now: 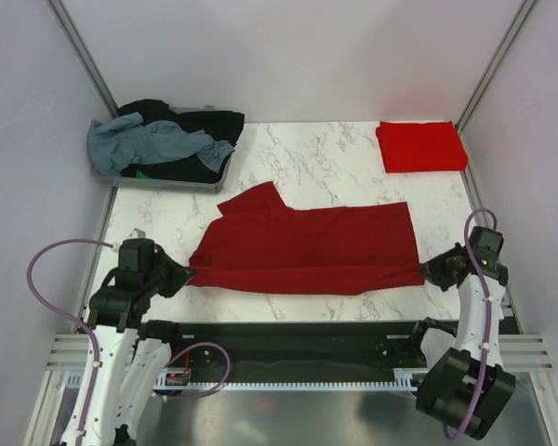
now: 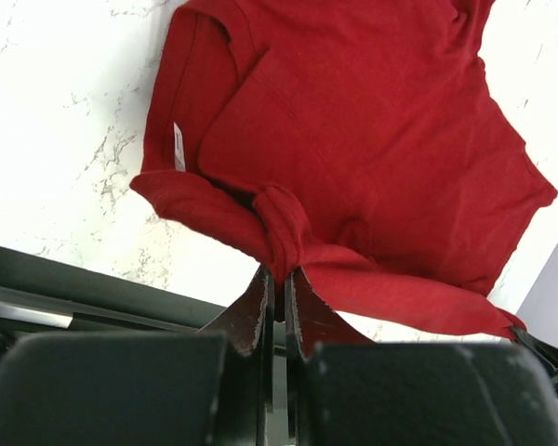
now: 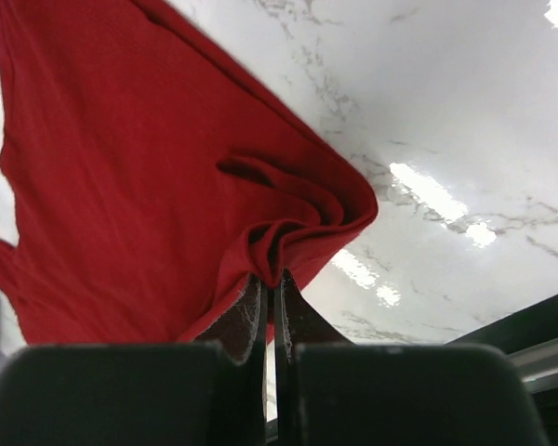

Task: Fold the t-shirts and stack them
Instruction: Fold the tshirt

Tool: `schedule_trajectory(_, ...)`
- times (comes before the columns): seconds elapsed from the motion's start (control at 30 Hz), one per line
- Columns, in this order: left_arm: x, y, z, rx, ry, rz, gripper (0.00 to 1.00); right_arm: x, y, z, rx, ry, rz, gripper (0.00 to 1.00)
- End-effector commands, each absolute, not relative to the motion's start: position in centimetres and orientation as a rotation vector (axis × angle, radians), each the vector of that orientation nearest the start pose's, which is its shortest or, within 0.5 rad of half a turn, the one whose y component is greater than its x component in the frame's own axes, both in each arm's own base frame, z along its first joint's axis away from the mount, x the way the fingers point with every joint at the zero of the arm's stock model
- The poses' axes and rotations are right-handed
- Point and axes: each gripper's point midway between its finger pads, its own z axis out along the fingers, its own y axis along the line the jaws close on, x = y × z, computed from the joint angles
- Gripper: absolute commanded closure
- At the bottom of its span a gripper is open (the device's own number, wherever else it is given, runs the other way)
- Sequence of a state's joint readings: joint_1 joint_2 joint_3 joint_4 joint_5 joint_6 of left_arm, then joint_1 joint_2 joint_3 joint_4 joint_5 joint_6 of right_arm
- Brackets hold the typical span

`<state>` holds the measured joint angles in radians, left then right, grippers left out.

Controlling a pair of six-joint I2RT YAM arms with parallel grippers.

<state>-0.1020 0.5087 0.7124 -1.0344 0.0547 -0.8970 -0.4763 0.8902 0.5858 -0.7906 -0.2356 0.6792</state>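
on the marble table [image 1: 335, 153], a maroon tee [image 1: 307, 246] lies stretched between both arms: left gripper [image 1: 186, 275] and right gripper [image 1: 426, 270] each pinch a near corner tight. a folded red tee [image 1: 420, 146] sits far right; others fill the tray [image 1: 167, 182].

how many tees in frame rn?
5 visible: dark red tee spread mid-table, held by left gripper and right gripper; bright red tee folded far right; grey-blue tee, black tee and green tee heaped in tray far left. More may be buried.

Matt maroon cloth t-shirt [image 1: 312, 246], glossy white marble-look table [image 1: 344, 163]
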Motion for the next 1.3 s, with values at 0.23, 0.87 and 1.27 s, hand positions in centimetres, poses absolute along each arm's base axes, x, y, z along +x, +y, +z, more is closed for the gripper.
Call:
schedule_trajectory(0.23, 25.8, -6.7, 18.8, -0.813, 2.291, -0.504, 0.98, 30.0, -2.9, 12.4, 1.254, 2.22, 0.5, 1.0)
schedule_trajectory(0.87, 30.9, -6.2, 40.3, -0.444, 1.963, -0.502, 0.98, 36.7, -1.6, 28.6, 0.819, 2.017, 0.53, 1.0)
schedule_trajectory(1.27, 17.8, -7.7, 8.9, -1.063, 2.358, -0.621, 0.94, 25.2, -2.3, 7.3, 1.254, 2.244, 0.439, 1.0)
